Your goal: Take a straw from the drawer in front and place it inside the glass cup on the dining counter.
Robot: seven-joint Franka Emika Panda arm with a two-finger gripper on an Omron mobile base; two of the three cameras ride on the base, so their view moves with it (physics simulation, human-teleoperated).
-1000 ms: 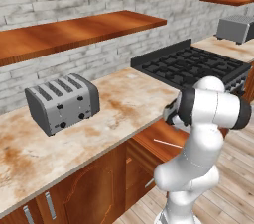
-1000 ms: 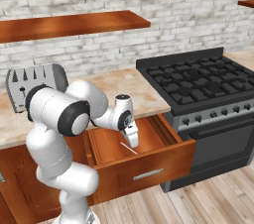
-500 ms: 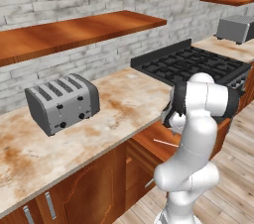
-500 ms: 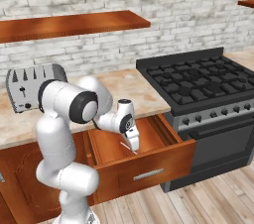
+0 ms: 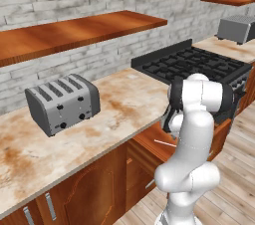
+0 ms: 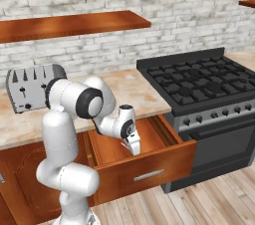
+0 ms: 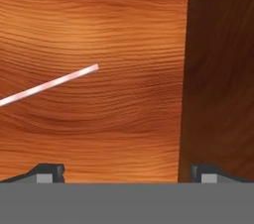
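- Jaws of the gripper [image 7: 127, 171] are spread wide and hold nothing.
- It hangs inside the open drawer [image 6: 149, 162].
- The straw [image 7: 49, 84] lies flat on the drawer floor, off to one side.
- It looks light, thin and bendy, so pinch its middle softly.
- One end is cut off.

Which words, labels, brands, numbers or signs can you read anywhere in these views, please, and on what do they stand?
None: no readable text appears anywhere.
The toaster bears only small dark knobs, without lettering.
The stove has knobs without visible marks.
The drawer, the straw and the gripper carry no print.
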